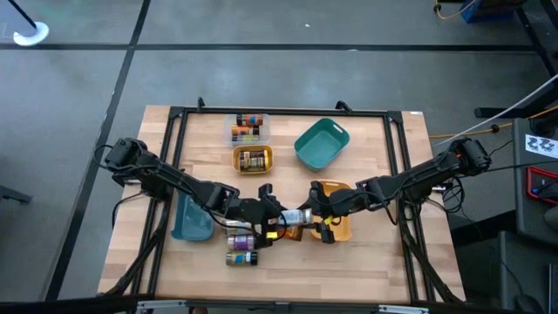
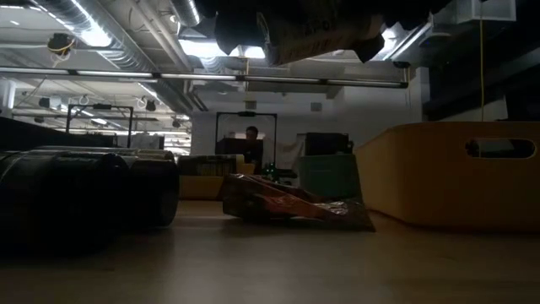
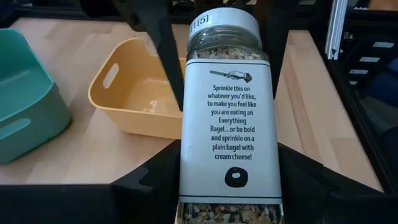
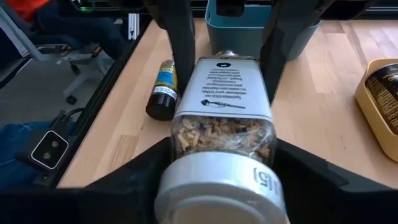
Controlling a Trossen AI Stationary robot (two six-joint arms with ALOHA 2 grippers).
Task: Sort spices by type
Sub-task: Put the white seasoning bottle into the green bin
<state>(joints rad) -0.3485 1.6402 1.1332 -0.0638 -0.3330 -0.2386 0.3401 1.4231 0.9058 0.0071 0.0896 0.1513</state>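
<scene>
Mid-table | clear tray: jars | small yellow tray: jars

A white-labelled bagel-seasoning jar with a pale cap lies level between the left end effector and the right end effector, base at the left, cap at the right. Two dark-capped jars lie on their sides just below the left end effector, with an orange-brown packet near them. More jars sit in trays beyond both.
</scene>
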